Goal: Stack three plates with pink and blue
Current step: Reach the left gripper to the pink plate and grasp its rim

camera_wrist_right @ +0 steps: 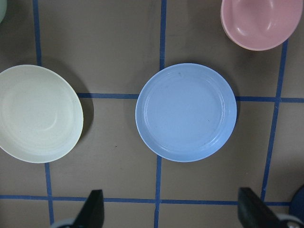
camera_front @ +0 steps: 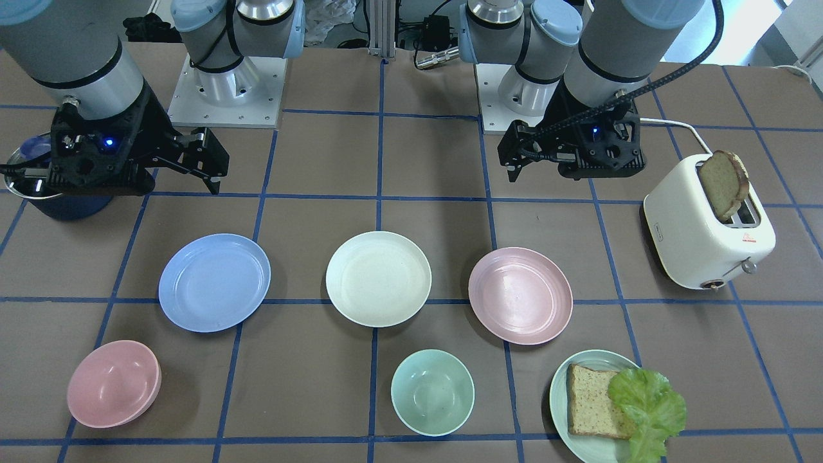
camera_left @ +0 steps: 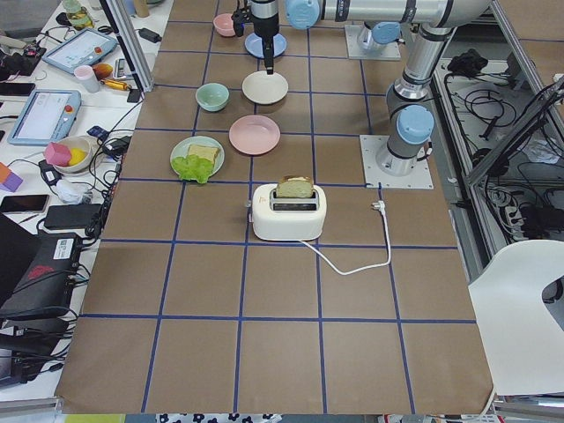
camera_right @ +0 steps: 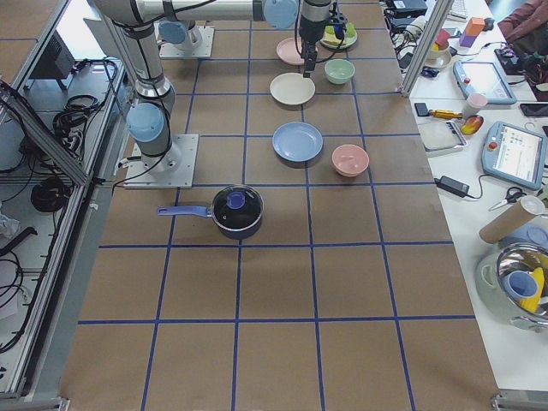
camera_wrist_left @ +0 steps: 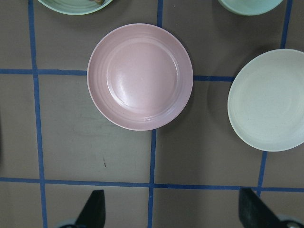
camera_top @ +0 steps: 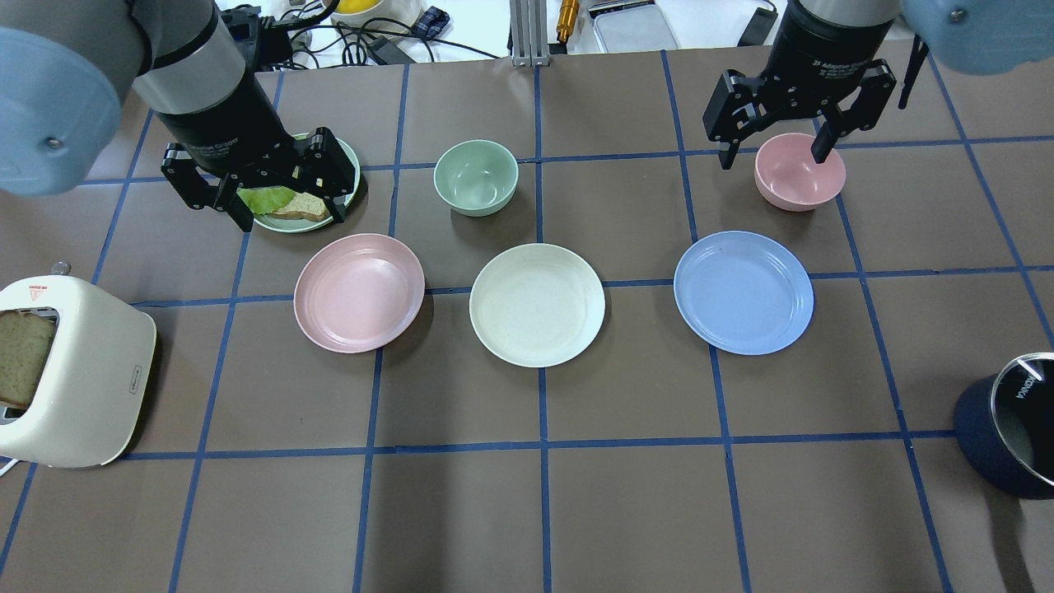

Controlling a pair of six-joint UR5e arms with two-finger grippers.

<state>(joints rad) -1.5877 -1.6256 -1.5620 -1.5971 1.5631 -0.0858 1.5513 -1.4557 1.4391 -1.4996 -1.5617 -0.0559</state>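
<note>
Three equal plates lie apart in a row on the brown table. The pale pink plate (camera_top: 359,292) is at the left in the overhead view, the cream-white plate (camera_top: 537,304) in the middle, the light blue plate (camera_top: 743,291) at the right. My left gripper (camera_top: 290,216) is open and empty, high above the table near the pink plate (camera_wrist_left: 140,76). My right gripper (camera_top: 774,156) is open and empty, high near the blue plate (camera_wrist_right: 185,112). The cream plate shows at the edge of both wrist views (camera_wrist_left: 268,99) (camera_wrist_right: 38,113).
A pale green plate (camera_front: 559,386) with bread and lettuce lies beyond the pink plate. A mint bowl (camera_top: 476,177) and a pink bowl (camera_top: 799,173) stand beyond the plates. A white toaster (camera_top: 82,371) with bread is at the left, a dark pot (camera_top: 1009,428) at the right.
</note>
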